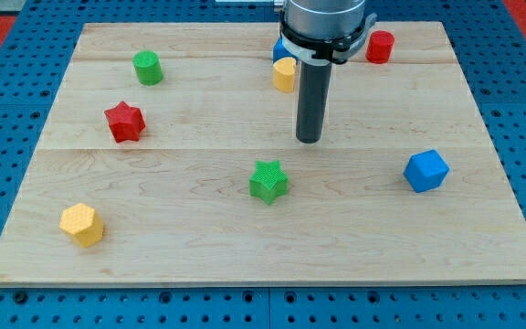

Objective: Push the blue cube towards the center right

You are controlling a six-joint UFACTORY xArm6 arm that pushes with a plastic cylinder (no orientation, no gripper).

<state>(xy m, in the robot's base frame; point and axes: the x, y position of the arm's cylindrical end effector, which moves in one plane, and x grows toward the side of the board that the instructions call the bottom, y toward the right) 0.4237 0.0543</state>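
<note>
The blue cube point(426, 171) sits on the wooden board point(181, 238) at the view's right, a little below the middle. My tip point(309, 140) rests on the board near the centre, well to the left of the blue cube and slightly above it. A green star point(268, 181) lies just below and left of my tip. No block touches the tip.
A yellow heart-shaped block and a partly hidden blue block point(279, 50) sit at the top centre behind the arm. A red block point(380, 46) is at the top right, a green cylinder point(148, 68) top left, a red star point(124, 122) left, a yellow block point(82, 225) bottom left.
</note>
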